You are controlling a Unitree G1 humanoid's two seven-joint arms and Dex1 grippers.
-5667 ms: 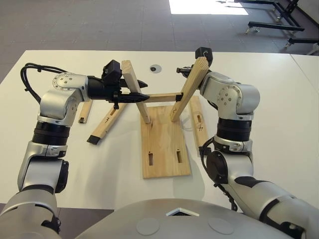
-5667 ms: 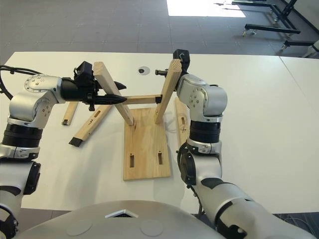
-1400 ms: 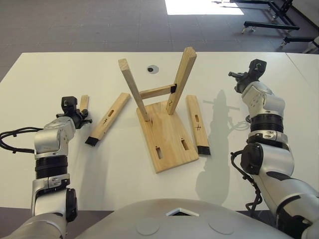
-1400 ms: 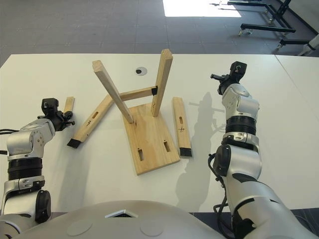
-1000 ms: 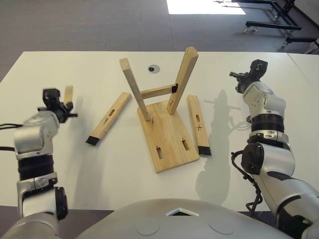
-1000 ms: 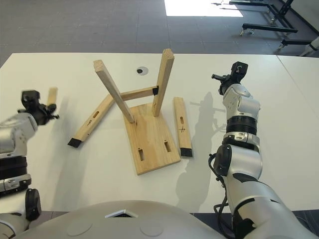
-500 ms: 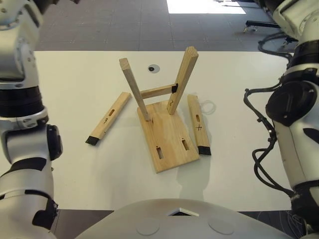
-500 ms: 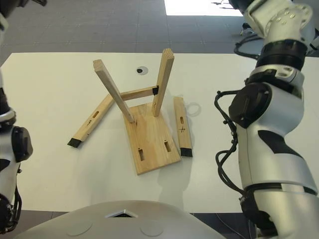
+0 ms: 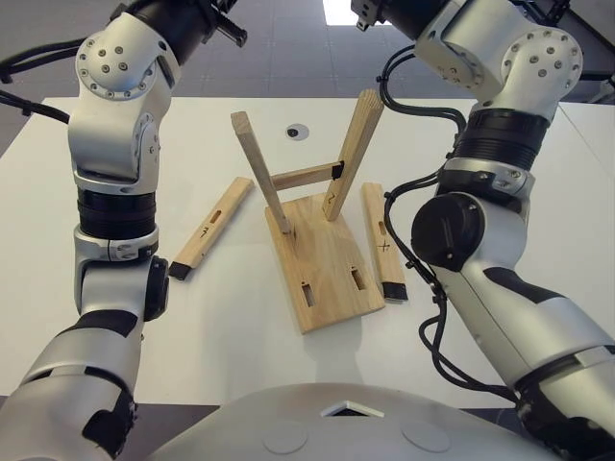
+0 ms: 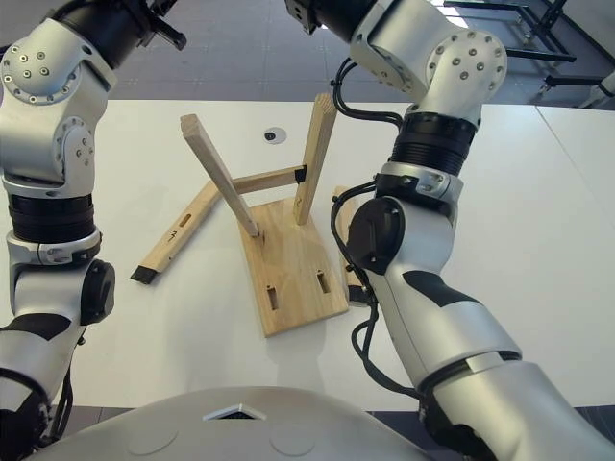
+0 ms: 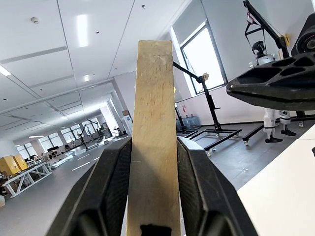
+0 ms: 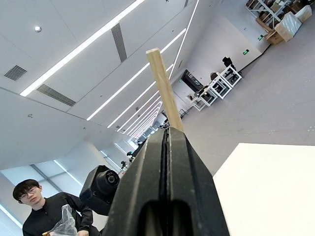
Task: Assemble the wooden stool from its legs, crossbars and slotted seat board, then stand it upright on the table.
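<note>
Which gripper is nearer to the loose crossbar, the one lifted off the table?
Left. The left gripper is shut on the loose crossbar, holding it up in the air. The right gripper is raised too, off to one side of it and apart.

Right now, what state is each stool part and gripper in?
Seat board: flat on the table, near slots empty.
Upright legs: set in the board, joined by a crossbar.
Loose legs: lying flat, one each side of the board.
Left gripper: raised, shut on a short bar.
Right gripper: raised, shut.
</note>
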